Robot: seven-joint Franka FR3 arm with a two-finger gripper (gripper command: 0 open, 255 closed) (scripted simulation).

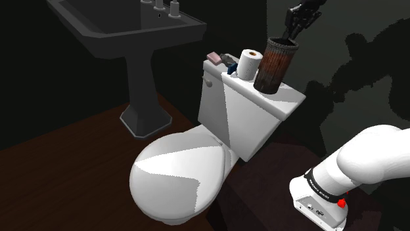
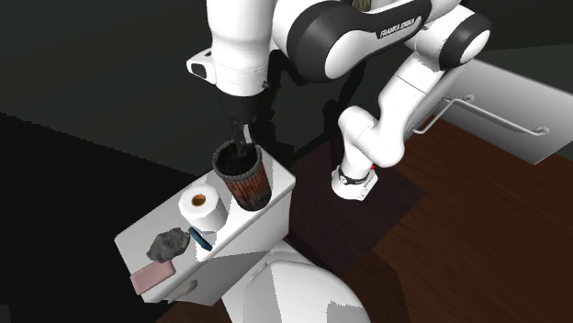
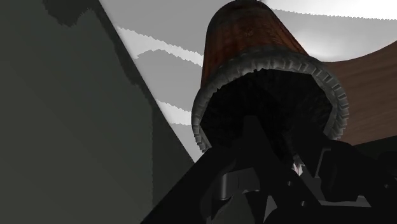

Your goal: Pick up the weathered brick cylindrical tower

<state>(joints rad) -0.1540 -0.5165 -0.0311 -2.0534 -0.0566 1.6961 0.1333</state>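
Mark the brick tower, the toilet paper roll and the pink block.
brick tower (image 1: 274, 65), shoulder view, reddish-brown side wall.
toilet paper roll (image 1: 248, 67), shoulder view, white side.
pink block (image 2: 151, 275), second exterior view, top face.

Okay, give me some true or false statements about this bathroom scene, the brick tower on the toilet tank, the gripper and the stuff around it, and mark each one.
1. The brick tower stands upright on the tank lid. True.
2. The toilet paper roll lies on the floor. False: it stands on the tank lid, right beside the tower.
3. The gripper is at the tower's open top. True.
4. The toilet cover is raised. False: it is down, closed over the bowl.
5. A dark pedestal sink stands next to the toilet. True.
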